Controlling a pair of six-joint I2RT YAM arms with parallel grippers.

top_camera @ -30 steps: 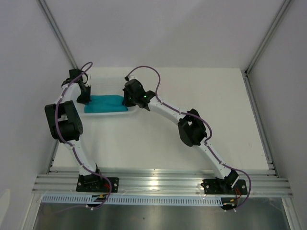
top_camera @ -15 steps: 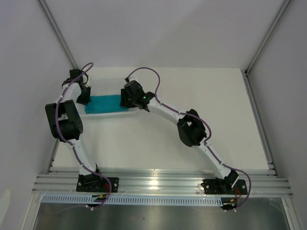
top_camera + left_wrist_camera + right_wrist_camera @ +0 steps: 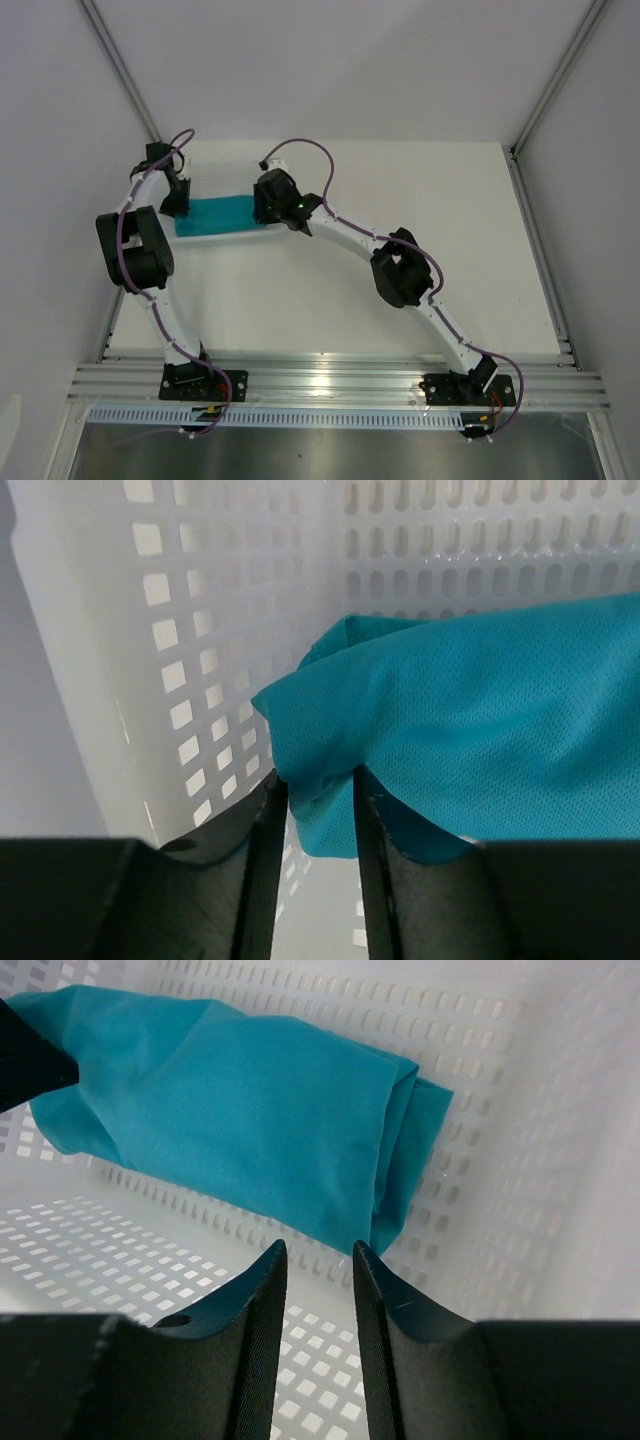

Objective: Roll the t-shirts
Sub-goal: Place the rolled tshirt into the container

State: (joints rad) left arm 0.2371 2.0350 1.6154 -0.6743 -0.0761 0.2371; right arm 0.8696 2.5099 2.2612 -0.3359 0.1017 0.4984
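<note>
Both arms reach into the upper left of the overhead frame, wrists dipped into the white tray [image 3: 232, 239] on the bench [image 3: 420, 190].

Left claw [image 3: 320, 785]: parted narrowly, a corner of the teal t-shirt [image 3: 218, 215] in the gap.

Right claw [image 3: 318, 1250]: parted, empty, just short of the t-shirt's other end.

T-shirt lies bundled in the tray between both claws.

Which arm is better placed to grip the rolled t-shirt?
Probably left: a corner of the t-shirt lies between the open fingers of the left gripper; the right gripper is open, short of the roll's end.
</note>
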